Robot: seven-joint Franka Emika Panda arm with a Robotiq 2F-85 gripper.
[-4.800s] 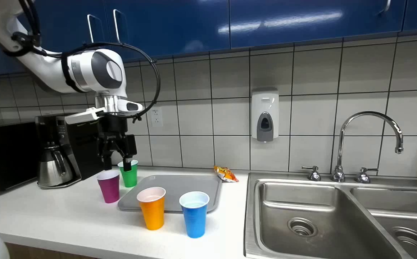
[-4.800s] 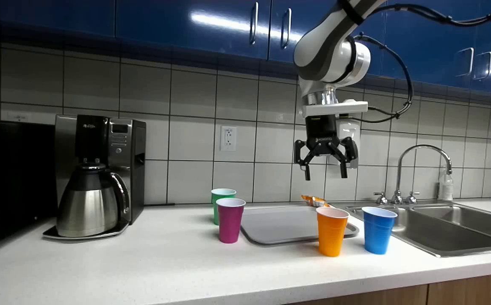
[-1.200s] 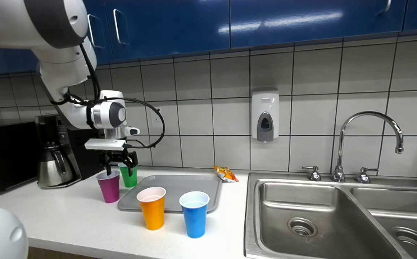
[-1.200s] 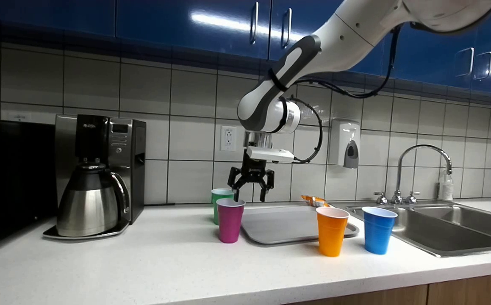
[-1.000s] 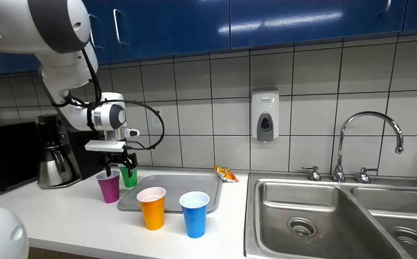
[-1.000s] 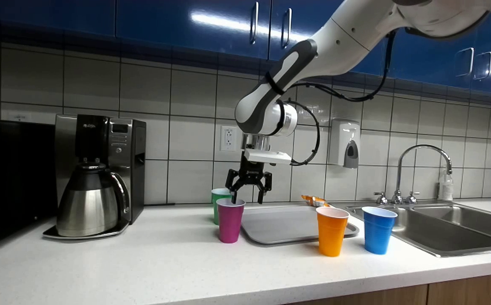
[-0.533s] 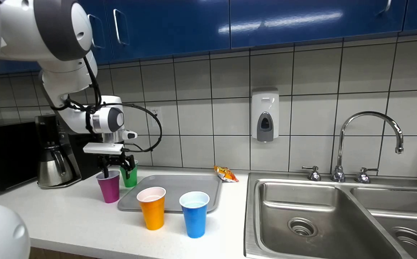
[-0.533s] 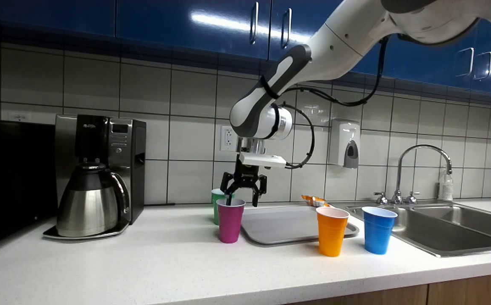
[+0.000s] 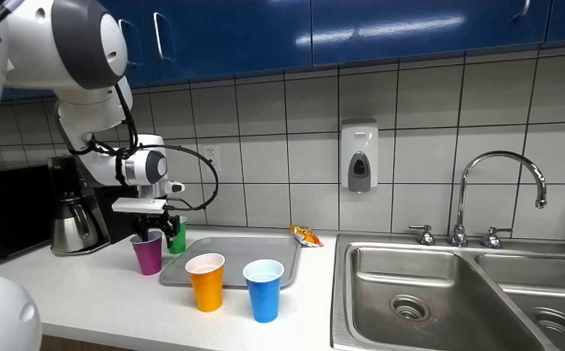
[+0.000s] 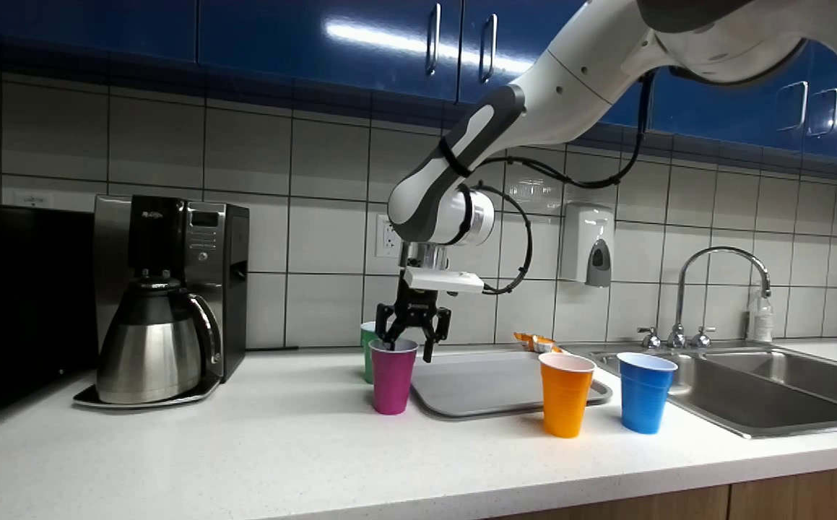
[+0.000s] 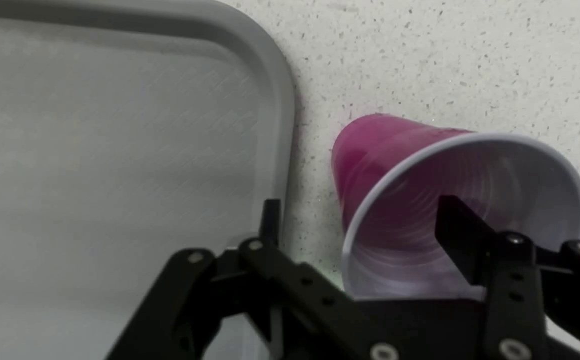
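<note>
My gripper [image 11: 358,215] is open and holds nothing. It points down at the purple cup [image 11: 375,150], which stands upright on the counter. In the wrist view one finger reaches inside the cup's white rim; the other is outside it, over the edge of the grey tray [image 11: 119,150]. The cup wall lies between the fingers, apart from both as far as I can see. The gripper [image 10: 409,352] and purple cup [image 10: 392,383] show in both exterior views. The green cup [image 9: 179,241] stands just behind, partly hidden by the gripper.
An orange cup [image 9: 208,290] and a blue cup [image 9: 264,297] stand at the tray's front edge. A snack bag [image 9: 305,236] lies by the wall. A coffee maker [image 10: 154,354] stands on one side, the metal sink [image 10: 750,390] on the other. Blue cabinets [image 10: 331,50] hang above.
My gripper has come down from above the tray and moved towards the purple cup. One finger has gone down into the cup's mouth. The fingers stay open; the cups have not moved.
</note>
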